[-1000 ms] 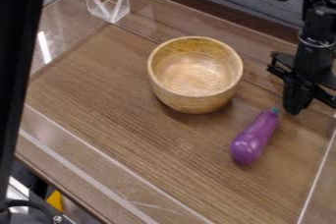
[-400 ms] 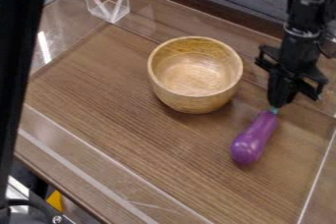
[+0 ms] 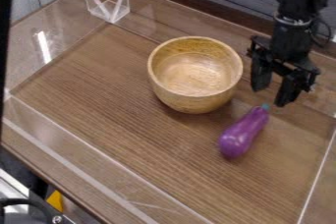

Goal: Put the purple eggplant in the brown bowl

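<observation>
The purple eggplant [image 3: 242, 134] lies on the wooden table, to the right of and slightly in front of the brown bowl [image 3: 196, 73]. The bowl stands upright near the table's middle with nothing inside it. My gripper [image 3: 274, 91] hangs just above the eggplant's far tip, to the right of the bowl's rim. Its dark fingers [image 3: 260, 84] are spread apart with nothing between them, so it is open.
A clear plastic stand [image 3: 108, 4] sits at the back left. Transparent walls [image 3: 79, 140] edge the table at the left and front. Dark framework crosses the top left corner.
The gripper moved left and slightly higher toward the eggplant's far end, and its jaws went from shut to open. The eggplant sits a little further left.
</observation>
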Robot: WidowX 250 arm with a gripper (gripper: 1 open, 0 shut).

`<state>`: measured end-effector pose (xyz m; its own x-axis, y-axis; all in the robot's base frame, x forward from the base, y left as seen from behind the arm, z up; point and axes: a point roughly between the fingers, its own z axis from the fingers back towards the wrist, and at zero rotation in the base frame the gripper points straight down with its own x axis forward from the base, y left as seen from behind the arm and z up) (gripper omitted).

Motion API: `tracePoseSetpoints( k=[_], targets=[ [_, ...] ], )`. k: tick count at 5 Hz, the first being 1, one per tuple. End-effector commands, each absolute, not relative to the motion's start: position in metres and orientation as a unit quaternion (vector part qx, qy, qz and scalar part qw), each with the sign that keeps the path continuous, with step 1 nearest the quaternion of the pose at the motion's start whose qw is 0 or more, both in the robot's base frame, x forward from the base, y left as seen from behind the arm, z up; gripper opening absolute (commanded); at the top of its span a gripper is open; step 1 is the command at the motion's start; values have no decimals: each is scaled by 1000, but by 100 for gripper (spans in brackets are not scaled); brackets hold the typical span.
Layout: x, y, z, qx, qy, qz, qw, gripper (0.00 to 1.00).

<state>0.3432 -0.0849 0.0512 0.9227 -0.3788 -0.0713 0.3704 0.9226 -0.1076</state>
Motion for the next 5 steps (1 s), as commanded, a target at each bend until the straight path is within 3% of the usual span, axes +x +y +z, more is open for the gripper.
tracePoseSetpoints(
  k=[1, 2, 4, 5],
  targets=[
    [346, -97, 77, -44, 8, -215, 976, 100],
    [343, -110, 76, -44, 14, -234, 971, 100],
    [345, -111, 42, -41, 23, -203, 978, 100],
    [338, -114, 38, -37, 23, -161, 986, 100]
  ],
)
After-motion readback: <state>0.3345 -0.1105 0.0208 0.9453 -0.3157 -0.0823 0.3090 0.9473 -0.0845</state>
